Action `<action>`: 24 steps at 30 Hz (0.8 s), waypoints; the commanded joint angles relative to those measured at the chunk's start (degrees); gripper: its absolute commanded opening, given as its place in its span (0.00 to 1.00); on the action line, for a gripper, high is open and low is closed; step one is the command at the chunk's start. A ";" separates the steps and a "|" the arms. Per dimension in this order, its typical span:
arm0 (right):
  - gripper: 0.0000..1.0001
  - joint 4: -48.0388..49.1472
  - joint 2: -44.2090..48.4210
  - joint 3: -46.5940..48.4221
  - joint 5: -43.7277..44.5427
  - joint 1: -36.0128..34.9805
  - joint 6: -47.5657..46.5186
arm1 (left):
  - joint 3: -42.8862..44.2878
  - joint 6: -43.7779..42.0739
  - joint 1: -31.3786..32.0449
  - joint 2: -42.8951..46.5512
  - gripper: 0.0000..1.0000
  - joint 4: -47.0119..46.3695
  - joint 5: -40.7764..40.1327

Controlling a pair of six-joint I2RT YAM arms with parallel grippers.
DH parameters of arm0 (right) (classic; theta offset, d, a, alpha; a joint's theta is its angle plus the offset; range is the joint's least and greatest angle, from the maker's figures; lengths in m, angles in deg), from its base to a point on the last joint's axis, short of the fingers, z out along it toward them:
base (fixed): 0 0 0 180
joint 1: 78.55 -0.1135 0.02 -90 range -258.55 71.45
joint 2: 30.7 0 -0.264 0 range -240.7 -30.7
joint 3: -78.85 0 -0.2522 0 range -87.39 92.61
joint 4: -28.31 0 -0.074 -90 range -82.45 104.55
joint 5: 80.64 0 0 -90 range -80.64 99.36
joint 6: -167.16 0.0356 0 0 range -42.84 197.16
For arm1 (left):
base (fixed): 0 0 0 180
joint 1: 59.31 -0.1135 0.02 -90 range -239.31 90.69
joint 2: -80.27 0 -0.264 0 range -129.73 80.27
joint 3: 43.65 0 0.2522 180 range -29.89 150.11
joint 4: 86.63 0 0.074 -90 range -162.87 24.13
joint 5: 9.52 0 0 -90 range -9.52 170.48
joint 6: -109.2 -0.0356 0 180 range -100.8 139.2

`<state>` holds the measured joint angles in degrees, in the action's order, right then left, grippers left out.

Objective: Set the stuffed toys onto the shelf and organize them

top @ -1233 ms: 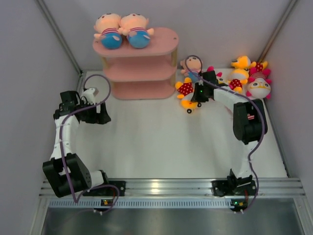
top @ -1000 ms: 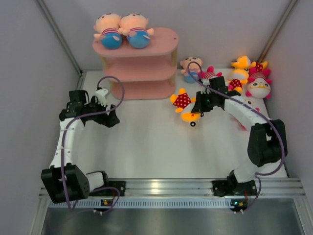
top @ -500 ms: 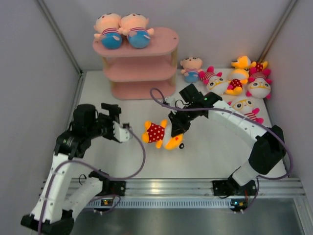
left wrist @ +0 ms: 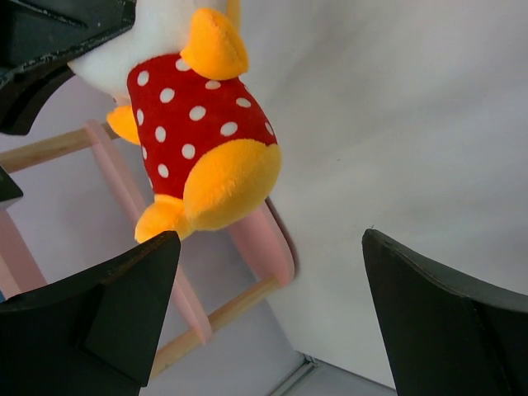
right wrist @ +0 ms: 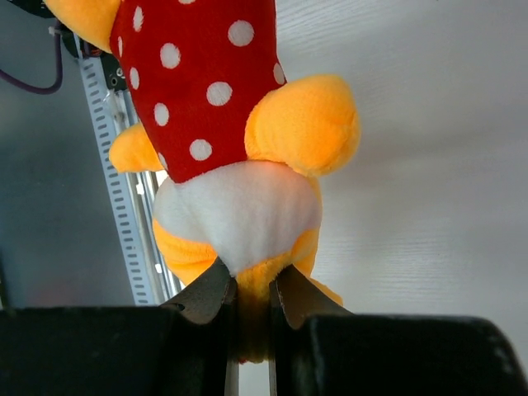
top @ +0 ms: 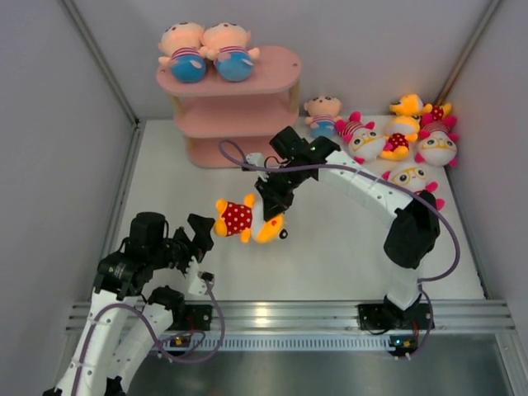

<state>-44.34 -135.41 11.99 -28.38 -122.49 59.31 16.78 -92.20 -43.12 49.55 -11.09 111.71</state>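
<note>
My right gripper (top: 275, 208) is shut on the head of a yellow-orange stuffed toy with a red white-dotted body (top: 244, 219) and holds it above the table's middle. The right wrist view shows the jaws pinching its yellow head plush (right wrist: 252, 299), with the toy (right wrist: 216, 115) hanging beyond. My left gripper (top: 204, 247) is open and empty, just left of the toy. In the left wrist view the toy (left wrist: 198, 136) hangs ahead of the open gripper (left wrist: 272, 318). The pink shelf (top: 276, 76) stands at the back and also shows in the left wrist view (left wrist: 268, 247).
Two peach-headed dolls (top: 188, 51) (top: 230, 49) lie on the shelf's top board. At the back right lie another peach doll (top: 323, 114), two yellow-orange toys (top: 402, 124) and three white-faced pink toys (top: 363, 140) (top: 437, 145) (top: 412, 176). Grey walls close both sides.
My right arm has carried the red-dotted toy from beside the back-right pile leftward to the table's middle. My left arm has swung from beside the shelf back toward the near edge, beside the toy.
</note>
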 commanded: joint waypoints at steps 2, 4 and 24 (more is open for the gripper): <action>0.00 -2.19 -3.22 7.57 -1.02 -2.11 -0.35 | 2.01 -22.03 0.25 -3.11 0.98 2.64 3.58; 0.00 -3.15 -5.06 9.69 -1.11 -2.29 -0.52 | 2.19 -21.67 0.34 -3.90 0.98 3.17 2.97; 0.00 -6.41 -7.36 14.62 -1.73 -5.80 -4.65 | 4.74 -24.13 0.60 -9.01 0.67 2.91 -1.34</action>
<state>-50.20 -142.71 23.37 -27.61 -126.95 56.56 19.25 -94.32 -42.71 41.38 -9.52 109.52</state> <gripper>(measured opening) 0.099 0.663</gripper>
